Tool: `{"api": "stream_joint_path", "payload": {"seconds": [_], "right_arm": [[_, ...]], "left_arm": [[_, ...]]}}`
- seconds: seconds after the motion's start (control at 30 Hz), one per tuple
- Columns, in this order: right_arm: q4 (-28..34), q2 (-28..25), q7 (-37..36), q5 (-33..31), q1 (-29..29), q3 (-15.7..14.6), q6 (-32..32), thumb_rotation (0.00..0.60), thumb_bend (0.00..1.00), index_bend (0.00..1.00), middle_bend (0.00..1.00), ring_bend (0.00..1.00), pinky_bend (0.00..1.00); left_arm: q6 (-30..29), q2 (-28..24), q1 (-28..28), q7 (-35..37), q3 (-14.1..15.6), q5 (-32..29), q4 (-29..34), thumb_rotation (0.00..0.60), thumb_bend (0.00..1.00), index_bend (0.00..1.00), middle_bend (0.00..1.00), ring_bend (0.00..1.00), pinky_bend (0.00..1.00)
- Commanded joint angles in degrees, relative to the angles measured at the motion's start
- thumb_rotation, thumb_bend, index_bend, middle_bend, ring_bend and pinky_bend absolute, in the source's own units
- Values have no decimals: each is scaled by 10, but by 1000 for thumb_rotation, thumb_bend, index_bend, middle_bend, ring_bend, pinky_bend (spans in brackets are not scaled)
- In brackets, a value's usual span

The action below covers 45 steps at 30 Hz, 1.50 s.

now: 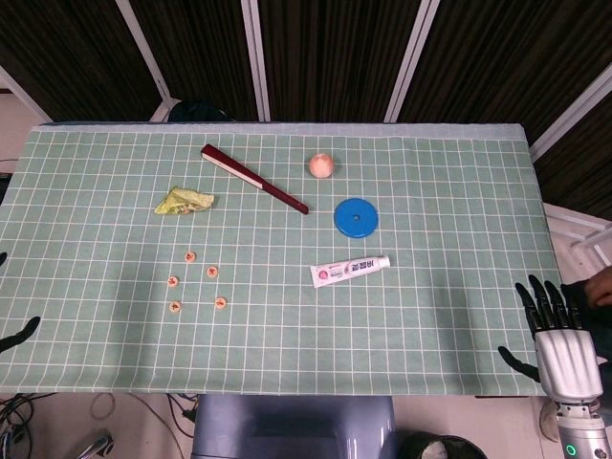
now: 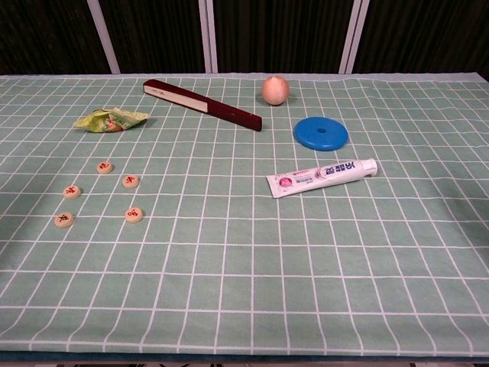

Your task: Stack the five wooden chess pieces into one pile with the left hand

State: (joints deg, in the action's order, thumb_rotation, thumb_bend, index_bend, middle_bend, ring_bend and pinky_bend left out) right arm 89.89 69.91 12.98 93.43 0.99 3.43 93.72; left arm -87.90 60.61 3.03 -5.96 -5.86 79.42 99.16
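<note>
Five chess pieces (image 2: 100, 193) lying flat, apart, on left part of green table (image 1: 430, 335). None stacked yet. Left hand (image 1: 19, 335) peeking in at table's left edge; it is open. Right hand (image 1: 559, 330) resting at right edge, fingers spread, holding nothing. Pieces small, thin: fingers maybe slipping, pile maybe toppling if nudged.

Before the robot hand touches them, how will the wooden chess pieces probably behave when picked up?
The wooden chess pieces are flat low discs lying face up, so they probably will not roll or tip. They look stiff and light. Being so thin on the cloth, they may be hard to pinch.
</note>
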Motion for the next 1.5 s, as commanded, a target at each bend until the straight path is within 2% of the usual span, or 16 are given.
{"api": "stream_joint_path", "payload": {"seconds": [0.03,0.67,1.0,1.13,1.3,1.5], "right_arm": [[0,0,0,0,0,0,0,600,232,49,13,0,0],[2,-1,0,-3,-1,1,0,600,233,49,13,0,0],[7,0,0,-11,-4,2,1,600,232,49,13,0,0],[9,0,0,-14,-4,4,1,600,233,49,14,0,0],[10,1,2,-15,-4,3,-1,600,232,49,13,0,0],[10,0,2,-18,-5,5,0,600,232,49,13,0,0]], "left_arm": [[0,0,0,0,0,0,0,600,166,36,0,0,0],[2,3,2,-5,1,3,-2,600,166,37,0,0,0],[-17,23,10,7,5,55,-33,600,167,76,0,0,0],[35,15,45,-1,3,64,-25,600,167,89,0,0,0],[134,13,113,-17,-12,54,-6,600,171,119,0,0,0],[216,46,175,-84,-21,26,2,600,177,153,0,0,0]]}}
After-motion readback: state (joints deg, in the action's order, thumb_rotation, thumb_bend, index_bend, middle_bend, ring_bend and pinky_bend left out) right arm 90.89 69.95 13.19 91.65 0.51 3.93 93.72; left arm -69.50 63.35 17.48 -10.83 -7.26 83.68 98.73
